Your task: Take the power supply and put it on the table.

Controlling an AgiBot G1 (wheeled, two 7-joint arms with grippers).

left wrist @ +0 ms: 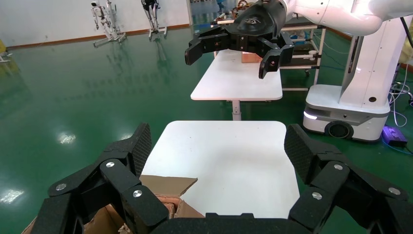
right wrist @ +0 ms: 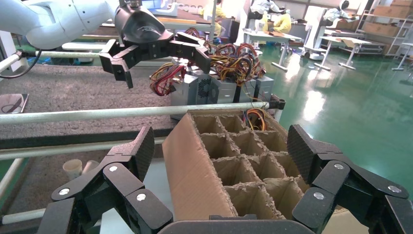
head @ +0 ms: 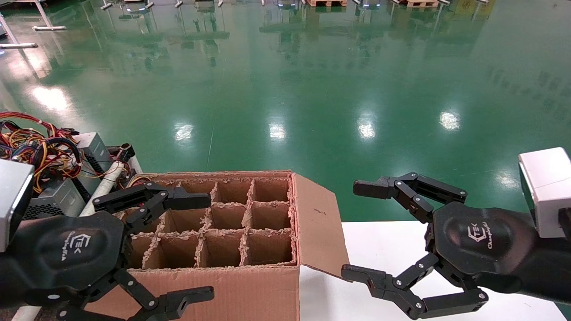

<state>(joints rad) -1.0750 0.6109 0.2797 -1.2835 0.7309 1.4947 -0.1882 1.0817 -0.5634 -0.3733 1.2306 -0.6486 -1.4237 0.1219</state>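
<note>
Several grey power supplies point(head: 58, 196) with red, yellow and black wire bundles point(head: 31, 142) lie piled at the far left, beyond the box; the right wrist view shows them too point(right wrist: 214, 87). Coloured wires point(right wrist: 255, 119) poke out of the box's far left corner cell. My left gripper point(head: 203, 247) hangs open and empty over the left side of the cardboard box point(head: 250, 294). My right gripper point(head: 357, 229) hangs open and empty over the white table point(head: 392, 245), to the right of the box. The left wrist view looks down on the bare tabletop point(left wrist: 229, 156).
The box's divider cells point(right wrist: 243, 161) look empty apart from the corner one. Its right flap point(head: 319, 223) leans out over the table. A white pipe rail point(head: 107, 183) runs between box and pile. Beyond are green floor, another white table point(left wrist: 238, 78) and a robot base point(left wrist: 350, 107).
</note>
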